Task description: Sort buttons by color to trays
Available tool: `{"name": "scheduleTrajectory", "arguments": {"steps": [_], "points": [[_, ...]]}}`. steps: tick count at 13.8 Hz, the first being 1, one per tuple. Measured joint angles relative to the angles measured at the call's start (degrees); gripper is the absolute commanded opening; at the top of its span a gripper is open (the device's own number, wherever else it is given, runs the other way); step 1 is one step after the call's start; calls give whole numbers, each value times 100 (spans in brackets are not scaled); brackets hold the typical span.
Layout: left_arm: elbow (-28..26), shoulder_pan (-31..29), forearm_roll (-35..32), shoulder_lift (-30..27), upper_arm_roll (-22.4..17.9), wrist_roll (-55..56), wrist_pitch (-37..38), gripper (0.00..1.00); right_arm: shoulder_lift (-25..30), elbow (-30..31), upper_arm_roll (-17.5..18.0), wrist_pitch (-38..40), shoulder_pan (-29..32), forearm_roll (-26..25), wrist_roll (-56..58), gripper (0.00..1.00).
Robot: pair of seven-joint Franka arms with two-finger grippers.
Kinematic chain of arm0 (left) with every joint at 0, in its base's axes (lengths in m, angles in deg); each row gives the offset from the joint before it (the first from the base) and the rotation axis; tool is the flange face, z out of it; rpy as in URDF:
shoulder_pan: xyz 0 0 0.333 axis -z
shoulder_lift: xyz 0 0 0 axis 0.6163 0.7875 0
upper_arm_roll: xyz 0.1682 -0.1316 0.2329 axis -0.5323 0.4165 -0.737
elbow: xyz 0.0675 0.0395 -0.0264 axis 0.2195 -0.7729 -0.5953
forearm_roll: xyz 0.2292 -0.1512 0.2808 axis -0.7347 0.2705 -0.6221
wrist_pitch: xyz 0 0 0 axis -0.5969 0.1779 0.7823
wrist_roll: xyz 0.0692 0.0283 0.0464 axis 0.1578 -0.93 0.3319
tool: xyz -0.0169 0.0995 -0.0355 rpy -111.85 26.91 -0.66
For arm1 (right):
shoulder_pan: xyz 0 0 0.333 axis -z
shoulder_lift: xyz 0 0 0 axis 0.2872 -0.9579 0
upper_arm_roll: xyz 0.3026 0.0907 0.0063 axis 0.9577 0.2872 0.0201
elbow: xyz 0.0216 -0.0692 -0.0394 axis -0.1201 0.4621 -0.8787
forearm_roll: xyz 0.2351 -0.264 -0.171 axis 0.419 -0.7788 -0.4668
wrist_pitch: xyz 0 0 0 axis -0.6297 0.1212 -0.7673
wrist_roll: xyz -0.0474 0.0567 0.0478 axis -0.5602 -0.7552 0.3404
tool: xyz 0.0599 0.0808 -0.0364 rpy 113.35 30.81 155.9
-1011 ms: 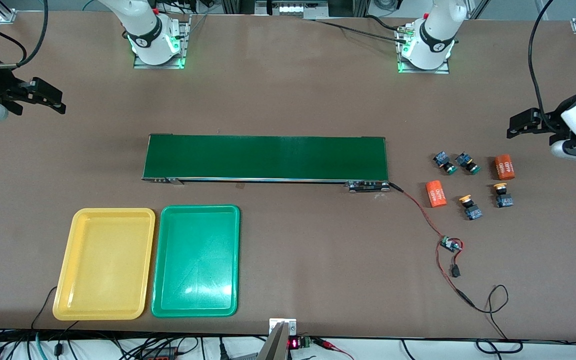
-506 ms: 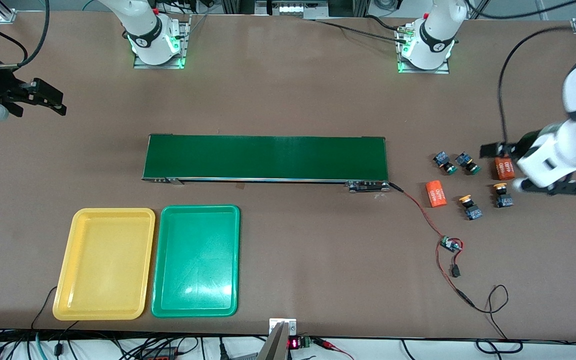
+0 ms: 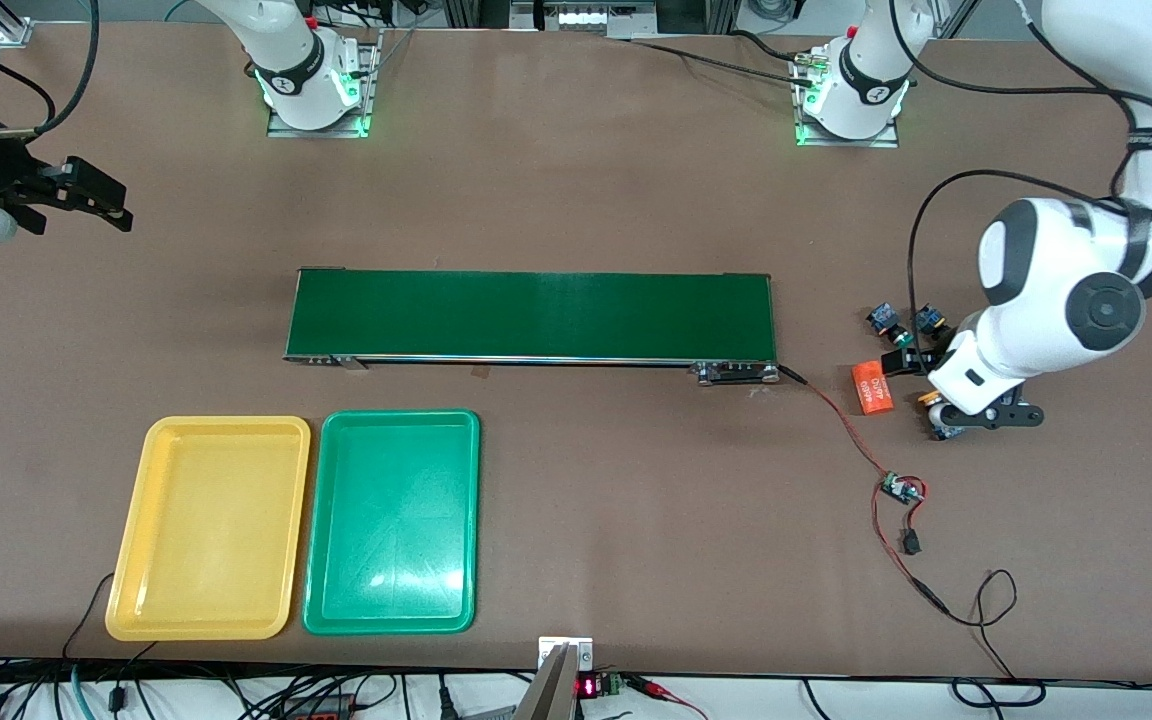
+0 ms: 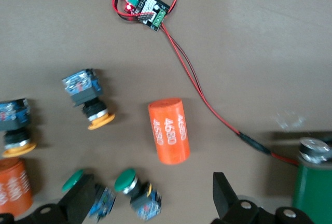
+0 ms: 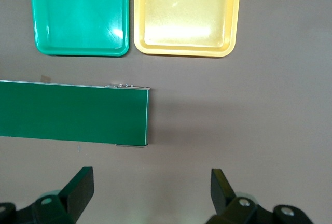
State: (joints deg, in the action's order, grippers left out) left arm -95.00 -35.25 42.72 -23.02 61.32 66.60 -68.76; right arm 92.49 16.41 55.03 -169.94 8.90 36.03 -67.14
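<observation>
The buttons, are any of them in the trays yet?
Not yet. The yellow tray and green tray hold nothing. The left tool hangs open over the green buttons, gripping nothing. The right tool waits open. All four buttons remain to sort, including the yellow buttons.

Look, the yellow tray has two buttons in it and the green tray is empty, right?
Not quite. The yellow tray holds no buttons; it is as empty as the green tray, as the front view shows. The buttons lie on the table under the left gripper.
</observation>
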Motion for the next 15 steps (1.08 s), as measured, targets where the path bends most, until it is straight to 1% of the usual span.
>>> {"name": "scheduleTrajectory", "arguments": {"steps": [2,4,6,7,8,10,11,13,15], "points": [[-415,0,0,62,1,39,-712,100,0,0,0,0,0,0,0,100],[-694,21,0,212,5,125,-1306,99,0,0,0,-1,0,0,0,100],[-880,77,0,426,11,202,-1832,95,0,0,0,-1,0,0,0,100],[-943,100,0,538,15,253,-2050,91,0,0,0,-1,0,0,0,100],[-990,121,0,646,20,275,-2249,82,0,1,0,-1,0,0,0,100],[-1055,158,0,786,23,322,-2506,54,0,0,0,-1,0,0,0,100],[-1065,166,0,823,22,342,-2539,43,0,1,0,-1,0,-1,0,100],[-1065,167,0,846,22,348,-2548,33,0,0,0,-2,0,-1,0,100],[-1046,167,0,821,21,348,-2491,28,0,0,0,-2,0,-1,0,100]]}}
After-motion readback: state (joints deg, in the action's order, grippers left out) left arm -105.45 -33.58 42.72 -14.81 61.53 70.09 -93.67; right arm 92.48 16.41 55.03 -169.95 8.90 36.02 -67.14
